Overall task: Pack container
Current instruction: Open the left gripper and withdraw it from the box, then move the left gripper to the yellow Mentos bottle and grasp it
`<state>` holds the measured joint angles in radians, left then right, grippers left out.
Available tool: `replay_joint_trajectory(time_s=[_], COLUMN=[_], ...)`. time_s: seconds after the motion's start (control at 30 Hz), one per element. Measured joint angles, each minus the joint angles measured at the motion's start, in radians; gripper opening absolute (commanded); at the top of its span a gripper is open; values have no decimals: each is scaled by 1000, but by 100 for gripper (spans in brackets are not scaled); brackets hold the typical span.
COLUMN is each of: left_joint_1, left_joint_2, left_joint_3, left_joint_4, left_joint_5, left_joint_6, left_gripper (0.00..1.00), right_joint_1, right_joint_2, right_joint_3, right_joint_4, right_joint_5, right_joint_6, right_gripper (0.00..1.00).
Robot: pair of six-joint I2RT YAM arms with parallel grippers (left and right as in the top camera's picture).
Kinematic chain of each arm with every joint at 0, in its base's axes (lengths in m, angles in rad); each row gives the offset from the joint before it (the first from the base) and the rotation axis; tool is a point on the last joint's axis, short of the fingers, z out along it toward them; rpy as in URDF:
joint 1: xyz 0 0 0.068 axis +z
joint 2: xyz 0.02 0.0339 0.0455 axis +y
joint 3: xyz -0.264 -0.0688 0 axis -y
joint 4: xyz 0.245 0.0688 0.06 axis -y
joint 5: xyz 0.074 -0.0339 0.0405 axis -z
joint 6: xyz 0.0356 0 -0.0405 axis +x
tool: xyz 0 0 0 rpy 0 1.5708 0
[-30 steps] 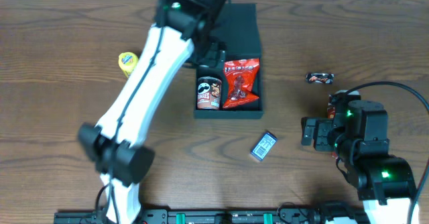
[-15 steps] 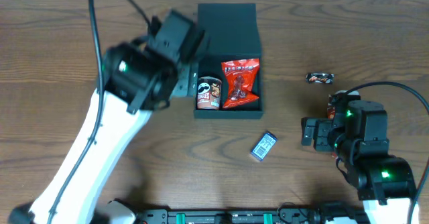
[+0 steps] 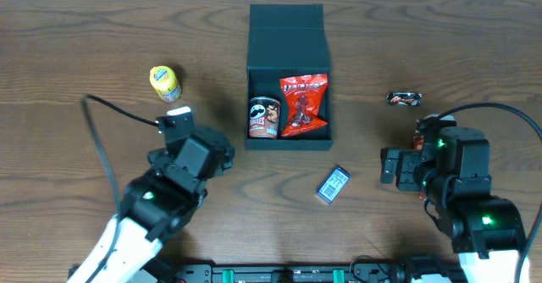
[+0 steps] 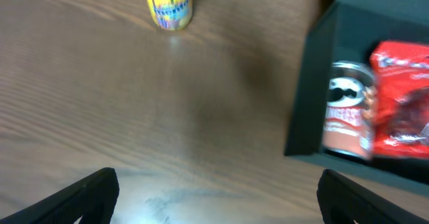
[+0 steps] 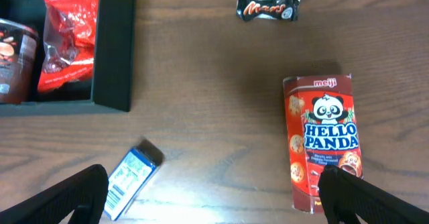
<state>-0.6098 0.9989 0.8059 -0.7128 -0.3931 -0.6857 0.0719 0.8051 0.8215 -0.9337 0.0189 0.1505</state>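
My left jaws stand wide open. The two dark fingertips point(image 4: 90, 196) sit at the bottom corners of my left wrist view, with only bare brown surface point(image 4: 201, 117) between them. My left arm point(image 3: 165, 198) sits low at the near left, angled toward the far right.

My right jaws are spread just as wide and grip nothing; my right arm point(image 3: 461, 185) is at the near right. In the right wrist view a small blue-and-white packet point(image 5: 131, 175) lies flat and slanted on the surface, just inside my left-hand fingertip point(image 5: 70, 197). Close to the other fingertip lies a red biscuit box point(image 5: 322, 143) with a panda on it, flat, its long side running away from me. From overhead most of it is hidden under my right arm.

Farther out, in the middle of the surface, is the container point(image 3: 288, 144), a dark square cardboard box. It is open, with its flap lid point(image 3: 286, 33) thrown back on the far side. Two things lie in the near part of it. A short crisp can point(image 3: 264, 118) with a moustached face lies against the left wall, and a red snack bag point(image 3: 303, 105) lies right beside it, filling the right half. My left wrist view shows the container's left wall point(image 4: 305, 96) with the can just inside it.

Beyond the biscuit box, well to the right of the container, lies a small dark chocolate bar point(image 3: 404, 99). Well to the left of the container, a small yellow can point(image 3: 164, 82) rests alone on the surface.
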Motion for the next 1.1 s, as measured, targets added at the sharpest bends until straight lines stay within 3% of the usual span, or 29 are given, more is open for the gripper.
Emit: replay_joint_trajectory(time_s=[0.17, 0.53, 0.8, 1.1], left_joint_1=[1, 119, 201, 312], left_joint_2=[69, 309, 484, 554], left_joint_3=[-113, -116, -117, -117], left_joint_4=[139, 343, 599, 743], left_joint_5=[-50, -175, -147, -104], left_joint_6=[-72, -109, 30, 145], left_gripper=[95, 95, 95, 95], right_joint_1=[0, 0, 0, 0], right_joint_2=[0, 0, 0, 0], right_joint_3=[0, 0, 0, 0], right_joint_4=[0, 3, 4, 12], right_joint_5=[0, 0, 0, 0], right_joint_6=[0, 0, 0, 1], right_gripper=[99, 99, 99, 99])
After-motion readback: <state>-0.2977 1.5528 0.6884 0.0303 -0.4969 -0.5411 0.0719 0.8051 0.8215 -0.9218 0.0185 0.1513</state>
